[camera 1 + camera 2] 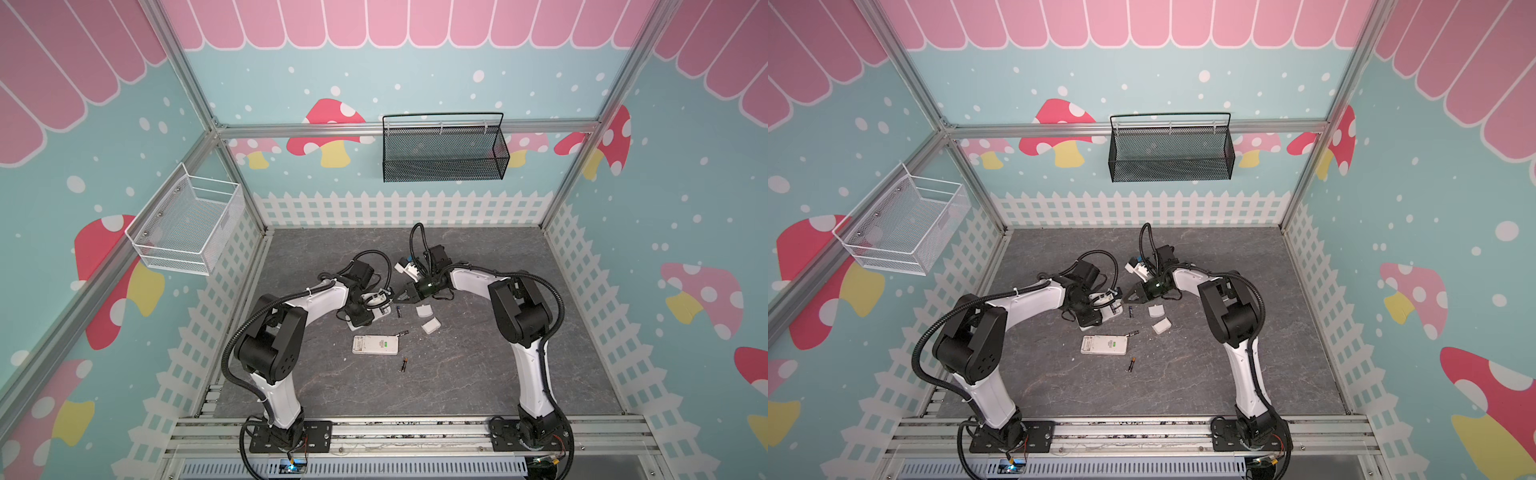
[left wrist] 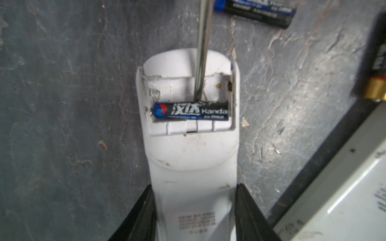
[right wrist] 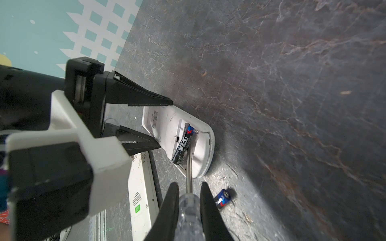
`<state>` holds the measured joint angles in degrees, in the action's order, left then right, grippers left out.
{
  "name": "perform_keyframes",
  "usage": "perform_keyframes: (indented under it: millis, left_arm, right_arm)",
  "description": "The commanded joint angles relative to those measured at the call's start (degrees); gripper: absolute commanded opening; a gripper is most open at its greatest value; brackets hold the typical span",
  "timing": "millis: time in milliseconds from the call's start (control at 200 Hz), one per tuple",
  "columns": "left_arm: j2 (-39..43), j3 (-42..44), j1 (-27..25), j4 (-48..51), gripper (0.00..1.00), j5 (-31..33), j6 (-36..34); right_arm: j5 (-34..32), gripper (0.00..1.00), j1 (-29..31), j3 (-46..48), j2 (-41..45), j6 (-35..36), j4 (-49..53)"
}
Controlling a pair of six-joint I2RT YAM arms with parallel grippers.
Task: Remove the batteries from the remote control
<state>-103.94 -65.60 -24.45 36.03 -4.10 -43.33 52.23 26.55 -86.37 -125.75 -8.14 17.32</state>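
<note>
Batteries (image 1: 399,311): three lie loose, nearest battery (image 1: 403,365) foremost. Beyond, left gripper (image 2: 195,186) clamps the curved remote (image 2: 192,162); right gripper (image 3: 189,184) pinches the screwdriver (image 3: 188,212), tip beside the last battery (image 2: 191,111) seated inside. Next, likely: lever it out gently.

The black mesh basket (image 1: 444,151) is hanging on the back wall, right up against a silver frame rail (image 1: 291,130). Above it a pink scalloped border (image 1: 374,25) is running across the teal wall. Red mushroom prints (image 1: 322,109) are popping out just left of it, and a white picket-fence print (image 1: 395,210) is lining the wall below it. Down and left of it, a white wire basket (image 1: 187,232) is sticking off the side wall. Further below, a dark grey stone-look floor (image 1: 478,374) is catching soft light.
</note>
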Motion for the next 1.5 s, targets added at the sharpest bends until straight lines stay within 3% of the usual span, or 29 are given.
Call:
perform_keyframes:
  millis: [0,40,125,415,575,1011,1496]
  left_arm:
    - [-1.4,-1.0,-1.4,0.2,0.26,-1.9,-2.6]
    - [-1.4,-1.0,-1.8,-0.1,0.38,-1.1,-2.6]
    - [-1.3,-1.6,-2.7,-0.2,0.51,0.0,-2.9]
    - [-1.3,-7.3,-4.4,4.6,0.7,-0.7,0.3]
    - [-1.3,-6.1,-5.0,3.2,0.76,0.2,0.7]
    - [-3.6,-6.7,-4.4,-0.4,0.72,4.0,4.0]
    - [-5.9,-8.6,-3.4,-0.2,0.64,3.6,6.2]
  right_arm:
    - [-1.1,0.0,0.1,1.5,-1.8,1.1,0.9]
    - [-0.8,0.0,0.1,2.0,-1.4,0.4,0.0]
    - [0.2,0.0,0.1,2.4,-1.2,-1.7,-1.7]
    - [-1.2,0.0,0.1,3.2,-1.2,-4.4,-3.1]
    - [-1.9,0.0,0.0,3.9,-0.2,-4.8,-3.6]
    - [2.9,0.0,-0.1,4.4,0.9,-8.2,-7.4]
    - [5.2,0.0,-0.2,4.5,0.0,-10.1,-10.2]
